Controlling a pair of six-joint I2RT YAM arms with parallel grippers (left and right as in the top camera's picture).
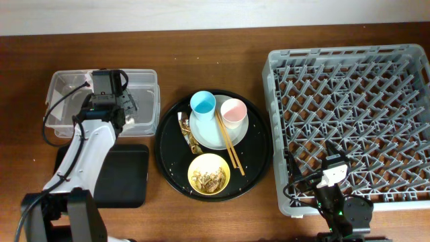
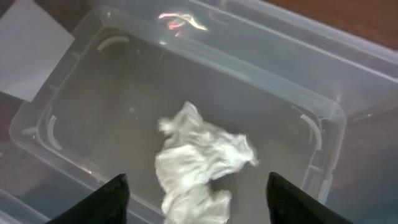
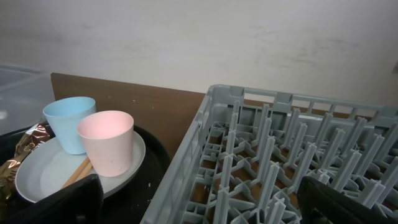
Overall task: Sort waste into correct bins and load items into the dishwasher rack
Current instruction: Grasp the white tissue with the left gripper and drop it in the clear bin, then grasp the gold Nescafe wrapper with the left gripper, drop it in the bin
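A crumpled white napkin [image 2: 202, 158] lies loose on the floor of the clear tub [image 2: 323, 118]. My left gripper [image 2: 197, 190] hangs open over it, fingers wide and touching nothing; from overhead it [image 1: 129, 105] is above the tub [image 1: 64, 87]. The round black tray [image 1: 259, 144] carries a pale plate [image 1: 208, 134] with the blue cup [image 1: 203, 103], pink cup [image 1: 233, 112] and chopsticks [image 1: 230, 144], a gold wrapper [image 1: 187, 131], and a yellow bowl [image 1: 209, 173] holding food scraps. My right gripper [image 3: 199, 199] stands open at the near left corner of the grey rack [image 1: 349, 101].
The shallow black rectangular tray [image 1: 124, 175] lies in front of the tub, under my left arm. A white wall runs along the table's far edge. Small crumbs dot the round tray near the bowl.
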